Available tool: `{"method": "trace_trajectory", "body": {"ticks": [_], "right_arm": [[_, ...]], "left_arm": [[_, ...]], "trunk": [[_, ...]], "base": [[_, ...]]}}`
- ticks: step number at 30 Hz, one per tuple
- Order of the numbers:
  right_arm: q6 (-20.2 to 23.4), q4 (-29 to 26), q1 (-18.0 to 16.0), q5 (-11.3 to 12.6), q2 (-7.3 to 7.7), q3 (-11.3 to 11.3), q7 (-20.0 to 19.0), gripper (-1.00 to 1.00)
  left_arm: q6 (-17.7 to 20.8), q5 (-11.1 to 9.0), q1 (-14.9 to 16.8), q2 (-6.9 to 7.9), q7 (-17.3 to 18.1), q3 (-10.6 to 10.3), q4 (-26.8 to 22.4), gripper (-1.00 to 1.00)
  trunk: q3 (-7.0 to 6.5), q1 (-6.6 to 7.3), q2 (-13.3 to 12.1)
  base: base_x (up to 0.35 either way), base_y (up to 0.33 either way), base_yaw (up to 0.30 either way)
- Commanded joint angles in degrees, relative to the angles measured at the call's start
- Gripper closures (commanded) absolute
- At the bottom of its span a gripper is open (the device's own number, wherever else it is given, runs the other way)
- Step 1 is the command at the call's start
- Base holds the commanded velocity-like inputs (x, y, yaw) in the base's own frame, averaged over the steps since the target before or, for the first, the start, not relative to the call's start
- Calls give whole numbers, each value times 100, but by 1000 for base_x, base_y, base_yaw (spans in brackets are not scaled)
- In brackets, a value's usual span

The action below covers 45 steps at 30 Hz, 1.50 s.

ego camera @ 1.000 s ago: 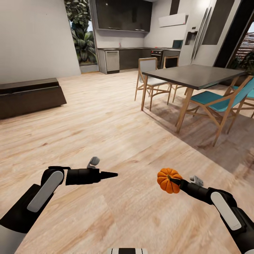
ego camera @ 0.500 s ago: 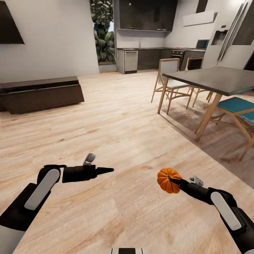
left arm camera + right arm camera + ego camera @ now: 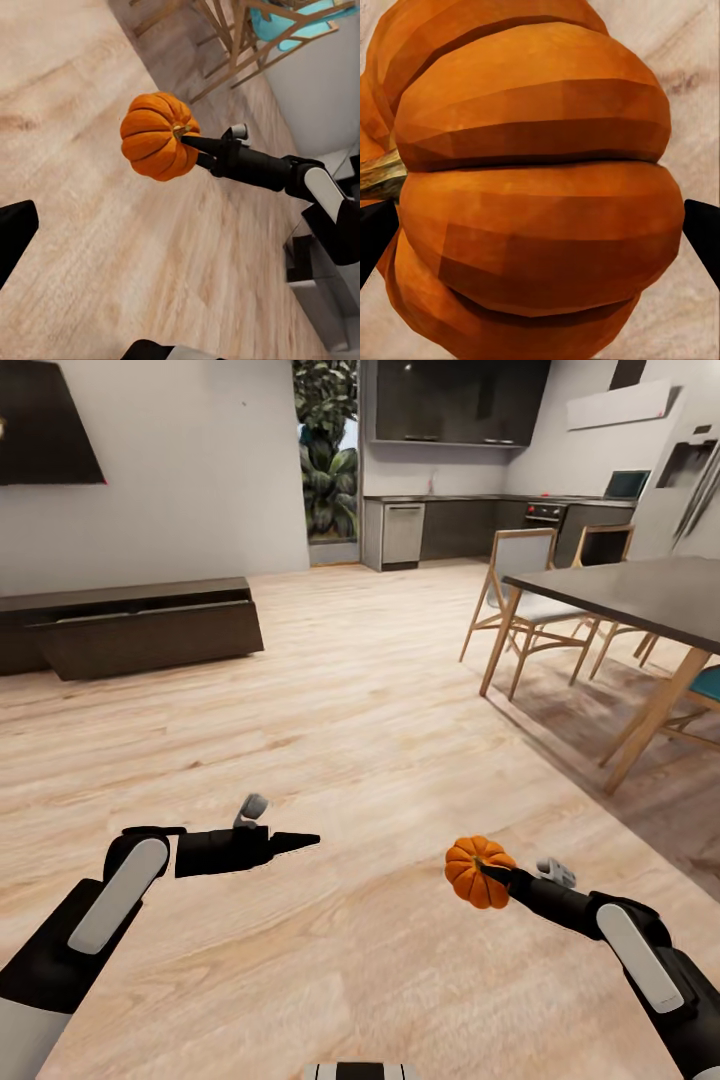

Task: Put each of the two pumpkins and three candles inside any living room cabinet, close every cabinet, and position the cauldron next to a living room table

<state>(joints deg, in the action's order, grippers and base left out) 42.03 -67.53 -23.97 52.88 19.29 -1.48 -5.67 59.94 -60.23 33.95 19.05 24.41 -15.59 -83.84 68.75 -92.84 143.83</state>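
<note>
Pumpkin (image 3: 478, 871) in right claw (image 3: 497, 876), cabinet (image 3: 140, 625) beyond bare floor (image 3: 340, 720)

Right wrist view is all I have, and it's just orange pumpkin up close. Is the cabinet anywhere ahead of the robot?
Observer: Yes. In the head view the cabinet stands against the wall, ahead and to the left, across open wood floor.
Operator: How is the pumpkin held?
Observer: The left wrist view shows the right arm with its jaws closed on the pumpkin by the stem, well above the floor.
Operator: Is the left arm carrying anything?
Observer: No. In the head view the left arm reaches forward over the floor with nothing at its tip. Its jaws stand open.
</note>
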Motion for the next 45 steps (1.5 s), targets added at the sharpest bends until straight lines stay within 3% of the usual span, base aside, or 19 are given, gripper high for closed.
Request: {"method": "trace_trajectory", "body": {"ticks": [1, 12, 24, 45], "right_arm": [[16, -6, -2, 21, 4, -1, -24, 100], [16, -6, -2, 21, 4, -1, -29, 100], [16, -6, -2, 21, 4, -1, -22, 100], [16, -6, -2, 21, 4, -1, -30, 100]], "left_arm": [[6, 38, 6, 2, 47, -6, 3, -100], [6, 37, 2, 9, 129, 15, 5, -100], [6, 73, -9, 19, 594, 463, 363, -100], [6, 82, -10, 19, 644, 496, 399, -100]], "trunk": [[5, -2, 2], [5, -2, 2], [5, -2, 2], [5, -2, 2]], "base": [[333, 75, 269], [333, 92, 283], [334, 76, 289], [338, 2, 291]]}}
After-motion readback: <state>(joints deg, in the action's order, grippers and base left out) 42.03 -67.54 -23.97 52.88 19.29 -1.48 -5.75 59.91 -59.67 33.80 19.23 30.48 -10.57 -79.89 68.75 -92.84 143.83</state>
